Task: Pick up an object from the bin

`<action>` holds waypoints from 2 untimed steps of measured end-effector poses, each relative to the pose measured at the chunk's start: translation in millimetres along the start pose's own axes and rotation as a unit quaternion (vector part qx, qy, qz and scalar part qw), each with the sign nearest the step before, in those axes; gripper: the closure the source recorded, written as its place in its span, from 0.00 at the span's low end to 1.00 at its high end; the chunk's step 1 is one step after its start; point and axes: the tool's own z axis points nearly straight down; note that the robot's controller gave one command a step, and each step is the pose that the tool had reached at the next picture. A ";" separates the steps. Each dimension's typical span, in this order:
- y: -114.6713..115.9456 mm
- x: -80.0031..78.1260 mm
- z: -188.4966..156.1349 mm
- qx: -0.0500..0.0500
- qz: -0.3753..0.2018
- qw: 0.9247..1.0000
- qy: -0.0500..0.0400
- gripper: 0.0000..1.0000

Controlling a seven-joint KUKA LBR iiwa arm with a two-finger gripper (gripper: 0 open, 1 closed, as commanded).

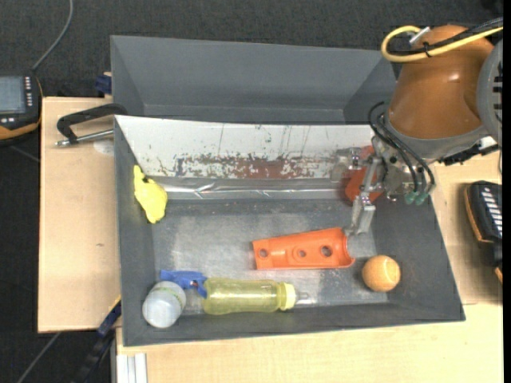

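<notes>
Grey metal walls the bin point(215, 234). Along its nearest side we see a clear yellowish bottle point(243, 298) lying flat, yellow cap to the right, with a small blue piece point(185, 279) just beside the other end. A little farther in, toward the right, sits an orange ball point(381, 274), just beside the right end of an orange plate point(302, 250). That plate lies flat on the floor, right of the bin's middle, its long side running left to right. It has three round holes along it and a raised lip at its right end. The pincer point(361, 218) hangs at that right end, over the lip. We cannot tell whether it is open or closed, nor whether it touches the plate.

We judge the plate to be the thing nearest to hand. It looks like stiff moulded plastic: light and rigid, but smooth and so liable to slip. Lying flat, it offers little height, so we would take it across its narrow width or by the raised lip. The ball beside it may roll if nudged. Farthest off, against the left wall, rests a yellow lump point(150, 198), well apart from the rest.
</notes>
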 end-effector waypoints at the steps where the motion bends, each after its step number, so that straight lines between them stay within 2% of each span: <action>1: 0.1 -1.5 -4.9 0.000 -0.001 1.000 -0.005 0.00; 2: 0.2 4.2 26.6 0.001 -0.035 0.999 -0.007 0.00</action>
